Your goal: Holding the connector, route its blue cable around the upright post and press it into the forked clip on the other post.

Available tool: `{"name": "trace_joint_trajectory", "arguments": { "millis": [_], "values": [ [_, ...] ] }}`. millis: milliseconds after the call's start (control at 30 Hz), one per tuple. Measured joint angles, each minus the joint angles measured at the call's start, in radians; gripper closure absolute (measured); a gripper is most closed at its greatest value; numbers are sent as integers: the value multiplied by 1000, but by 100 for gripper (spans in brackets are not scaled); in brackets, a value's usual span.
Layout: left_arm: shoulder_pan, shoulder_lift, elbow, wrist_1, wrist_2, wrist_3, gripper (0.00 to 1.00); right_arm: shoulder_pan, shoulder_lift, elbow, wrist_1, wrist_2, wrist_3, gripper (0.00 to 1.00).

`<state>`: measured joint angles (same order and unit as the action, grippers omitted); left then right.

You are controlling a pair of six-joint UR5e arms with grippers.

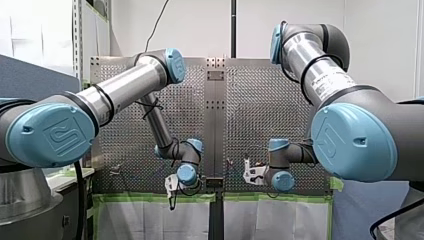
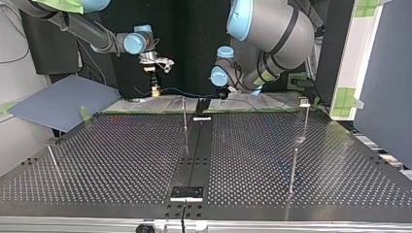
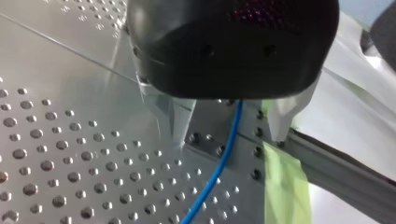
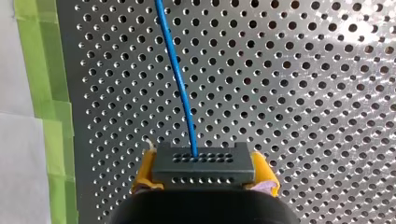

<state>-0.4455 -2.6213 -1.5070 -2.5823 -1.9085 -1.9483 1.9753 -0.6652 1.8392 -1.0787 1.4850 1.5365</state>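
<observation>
Blue cable [image 4: 180,79] leaves the holed face of a dark grey connector [image 4: 204,164], which the right gripper [image 4: 204,176] pinches between its yellow pads [image 4: 144,177]. The gripper's body hides the connector's lower part. The cable runs ahead over the perforated table [image 4: 303,93], near a strip of green tape [image 4: 44,93], and is cut off at the picture's edge.

In the left wrist view the cable passes between the spread metal fingers [image 3: 181,119] of the left gripper [image 3: 231,126]. Whether it touches either finger cannot be told, and the black housing hides its upper run.

In the top view the cable shows only as a thin line between the two grippers at the table's far edge. A thin post [image 2: 184,121] stands near the middle. Another post [image 2: 305,126], at that view's right, carries a small fitting [image 2: 303,101], too small to read as a fork.
</observation>
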Motion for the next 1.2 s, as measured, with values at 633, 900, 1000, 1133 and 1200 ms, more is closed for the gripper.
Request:
{"name": "trace_joint_trajectory", "arguments": {
  "millis": [633, 900, 1000, 1133, 1200],
  "values": [
    [17, 1, -89, 173, 171, -88, 0, 8, 0, -12, 44, 12, -16, 93],
    [20, 1, -106, 252, 182, -93, 0, 12, 0, -20, 53, 12, -19, 91],
    [21, 1, -106, 279, 161, -92, 0, 13, 1, -23, 53, 11, -19, 91],
    [20, 1, -106, 316, 126, -88, 0, 16, 1, -32, 61, 9, -19, 91],
    [17, 3, -106, 327, 111, -83, 0, 17, 1, -35, 65, 8, -19, 91]
  ]
}}
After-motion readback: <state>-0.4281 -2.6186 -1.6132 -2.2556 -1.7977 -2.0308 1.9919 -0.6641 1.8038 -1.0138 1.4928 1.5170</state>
